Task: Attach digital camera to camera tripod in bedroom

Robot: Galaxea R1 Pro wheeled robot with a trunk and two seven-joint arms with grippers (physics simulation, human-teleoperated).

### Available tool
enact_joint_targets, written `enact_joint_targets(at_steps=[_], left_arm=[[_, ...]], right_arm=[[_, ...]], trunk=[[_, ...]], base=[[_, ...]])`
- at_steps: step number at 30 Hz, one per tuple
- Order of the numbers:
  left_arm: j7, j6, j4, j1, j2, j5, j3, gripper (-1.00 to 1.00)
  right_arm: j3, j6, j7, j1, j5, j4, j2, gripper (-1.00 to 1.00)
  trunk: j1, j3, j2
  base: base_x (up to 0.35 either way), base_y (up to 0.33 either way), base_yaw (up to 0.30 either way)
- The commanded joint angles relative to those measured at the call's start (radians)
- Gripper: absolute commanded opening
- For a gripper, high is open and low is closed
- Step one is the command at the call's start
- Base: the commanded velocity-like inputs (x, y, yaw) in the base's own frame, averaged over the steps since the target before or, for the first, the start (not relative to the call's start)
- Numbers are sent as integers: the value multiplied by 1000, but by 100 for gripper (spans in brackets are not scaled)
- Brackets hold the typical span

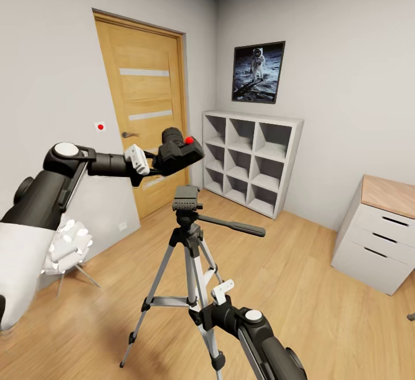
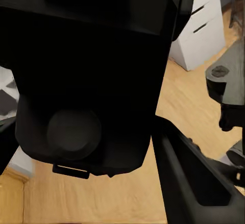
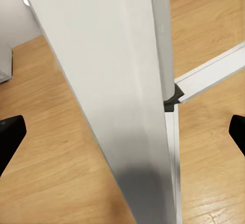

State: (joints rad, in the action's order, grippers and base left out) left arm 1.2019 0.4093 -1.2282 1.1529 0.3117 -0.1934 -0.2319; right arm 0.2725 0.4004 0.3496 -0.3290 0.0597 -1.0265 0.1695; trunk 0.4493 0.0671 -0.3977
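Observation:
My left gripper [image 1: 157,162] is shut on the digital camera [image 1: 180,150], a small black body with a red dot, held in the air above and slightly left of the tripod's head. In the left wrist view the camera's dark body [image 2: 87,81] sits close up, with a finger [image 2: 194,183] on each side of it. The camera tripod [image 1: 187,198] stands on the wood floor in the middle, silver legs spread, its black pan handle [image 1: 236,227] pointing right. My right gripper [image 1: 202,312] is open low at the tripod, and a silver leg [image 3: 117,106] runs between its spread fingertips [image 3: 10,134].
An oak door [image 1: 147,115] is behind the camera on the left wall. White cube shelves [image 1: 251,161] stand in the far corner under a poster [image 1: 258,72]. A white drawer chest [image 1: 380,236] is at the right. A white object on thin legs [image 1: 66,250] sits low left.

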Motion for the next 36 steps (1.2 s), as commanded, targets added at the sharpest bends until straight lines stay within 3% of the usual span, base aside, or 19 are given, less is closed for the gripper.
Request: enact_joint_targets(at_steps=[1, 10, 18, 22, 30, 36], left_arm=[[11, 6, 5, 15, 3, -5, -12, -100], [55, -4, 53, 125, 28, -4, -153, -100], [151, -64, 94, 171, 57, -5, -198, -100], [213, -115, 171, 222, 70, -2, -229, -100], [243, -156, 301, 305, 60, 9, -330, -100], [248, -158, 332, 325, 52, 11, -345, -100]], right_arm=[[-1, 4, 5, -1, 6, -1, 0, 100], [-1, 2, 4, -1, 5, 0, 0, 100], [-1, 2, 4, -1, 5, 0, -2, 100], [-1, 2, 4, 0, 5, 0, -2, 100], [-1, 2, 4, -1, 5, 0, -2, 100], [-1, 1, 4, -1, 6, 0, -2, 100]], trunk=[[1, 3, -2], [1, 3, -2], [1, 3, -2], [1, 3, -2], [1, 3, -2], [1, 3, -2]], base=[[0, 0, 0], [0, 0, 0], [0, 0, 0], [0, 0, 0], [0, 0, 0], [0, 0, 0]])
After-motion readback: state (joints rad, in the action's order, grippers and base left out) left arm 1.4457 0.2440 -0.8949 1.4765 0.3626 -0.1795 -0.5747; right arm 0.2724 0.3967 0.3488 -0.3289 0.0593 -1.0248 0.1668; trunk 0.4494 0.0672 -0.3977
